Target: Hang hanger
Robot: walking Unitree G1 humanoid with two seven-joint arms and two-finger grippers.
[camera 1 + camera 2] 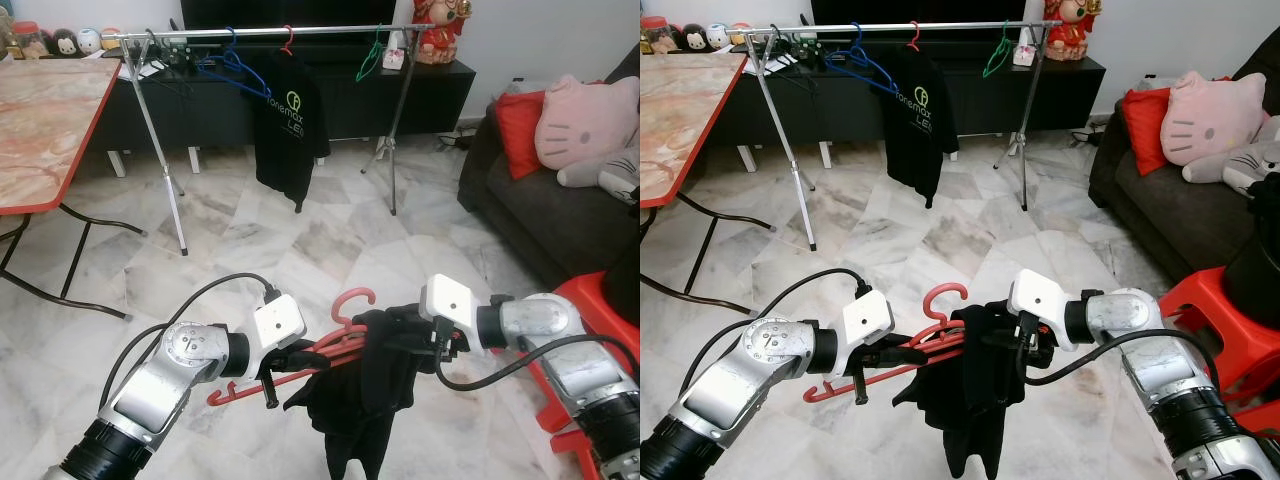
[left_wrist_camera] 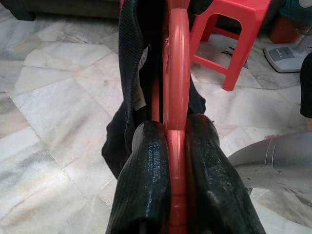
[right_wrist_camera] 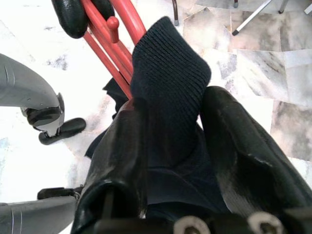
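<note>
Left wrist view: my left gripper (image 2: 178, 146) is clenched on the red hanger (image 2: 176, 73), both black fingers (image 2: 146, 180) pressed flat vs. the hanger's bar, w/ dark garment (image 2: 131, 58) draped along one side. Right wrist view: right gripper (image 3: 168, 131) is open around a fold of the same dark knit fabric (image 3: 168, 87), its two fingers apart; red hanger bars (image 3: 105, 46) pass just behind the fold, and the left gripper's fingertip (image 3: 73, 17) touches those bars. Head cams: hanger (image 1: 335, 340) is held in the air btwn the two arms over the marble floor (image 1: 300, 230), low in front of me, tilted, hook (image 1: 355, 300) pointing up, dark garment (image 1: 365, 400) hanging down from it. Left gripper (image 1: 285, 365) holds the lower end of the hanger, right gripper (image 1: 405, 335) is open around the cloth at the higher end. Clothes rack (image 1: 270, 35) stands well apart, across the floor by the black TV bench (image 1: 330, 95); its rail carries a black T-shirt (image 1: 288, 125) on a red hanger, a blue hanger (image 1: 230, 65) and a green hanger (image 1: 372, 58). Folding table (image 1: 45, 130) w/ red edge at my left; sofa (image 1: 560, 215) w/ pink cat cushion (image 1: 585, 120) at my right; red stool (image 1: 590, 350) beside my right arm.
</note>
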